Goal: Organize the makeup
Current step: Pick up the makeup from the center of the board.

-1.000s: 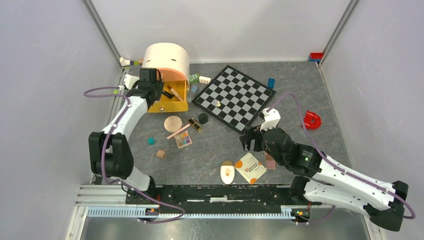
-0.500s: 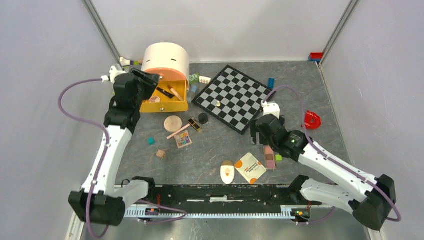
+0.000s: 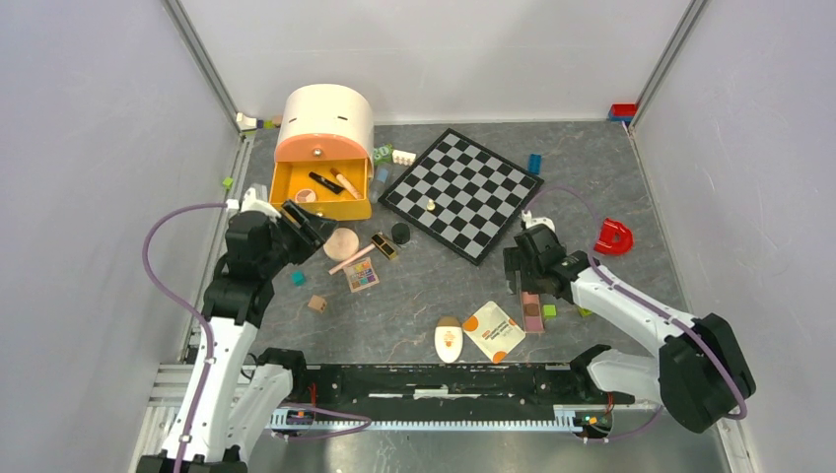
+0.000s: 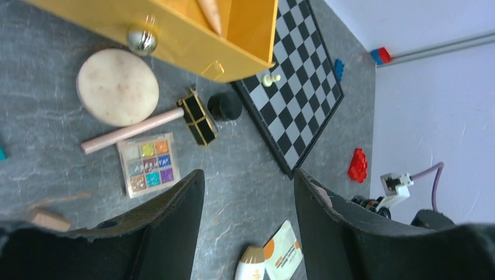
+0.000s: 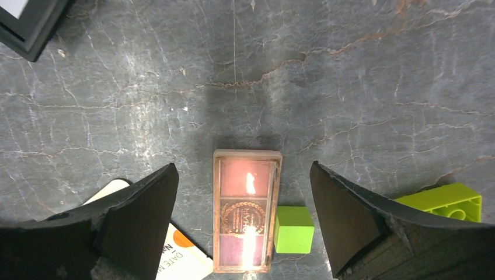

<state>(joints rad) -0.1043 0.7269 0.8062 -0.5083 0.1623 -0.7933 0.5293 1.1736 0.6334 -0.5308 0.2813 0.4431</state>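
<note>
Blush palette (image 5: pixel 247 211) beneath right end effector (image 5: pixel 242 170)

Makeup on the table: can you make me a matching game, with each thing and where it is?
Things:
1. black pencil
2. blush palette
3. eyeshadow palette
4. cream oval

Places:
A. next to a green cube
B. right beside the white-orange sachet
C. inside the yellow drawer
D. just under the pink stick, seen from the top camera

Pairs: 1-C, 2-A, 3-D, 4-B
</note>
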